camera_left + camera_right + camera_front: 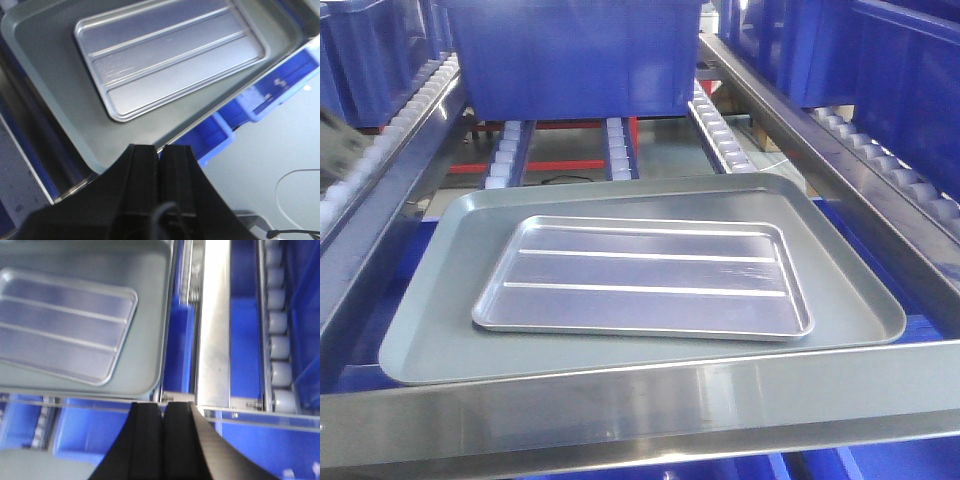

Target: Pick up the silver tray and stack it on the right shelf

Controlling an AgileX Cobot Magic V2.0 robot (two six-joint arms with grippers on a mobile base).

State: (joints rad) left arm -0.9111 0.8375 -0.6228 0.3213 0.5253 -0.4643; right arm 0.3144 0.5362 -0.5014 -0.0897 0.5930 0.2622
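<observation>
The silver tray (645, 280) with two long ridges lies flat inside a larger dull grey tray (430, 335) on the sloping roller shelf (620, 150). It also shows in the left wrist view (170, 55) and the right wrist view (60, 325). My left gripper (160, 150) is shut and empty, above the grey tray's near rim (95, 150). My right gripper (163, 407) is shut and empty, over the shelf's front bar (80, 404), off the grey tray's right corner. Only part of my left gripper shows in the front view, blurred at the left edge.
A big blue crate (570, 60) sits on the rollers just behind the trays. More blue crates (910, 70) stand right and left. The polished front bar (640, 405) crosses below the trays. A steel side rail (215, 330) and white rollers (280, 345) run at right.
</observation>
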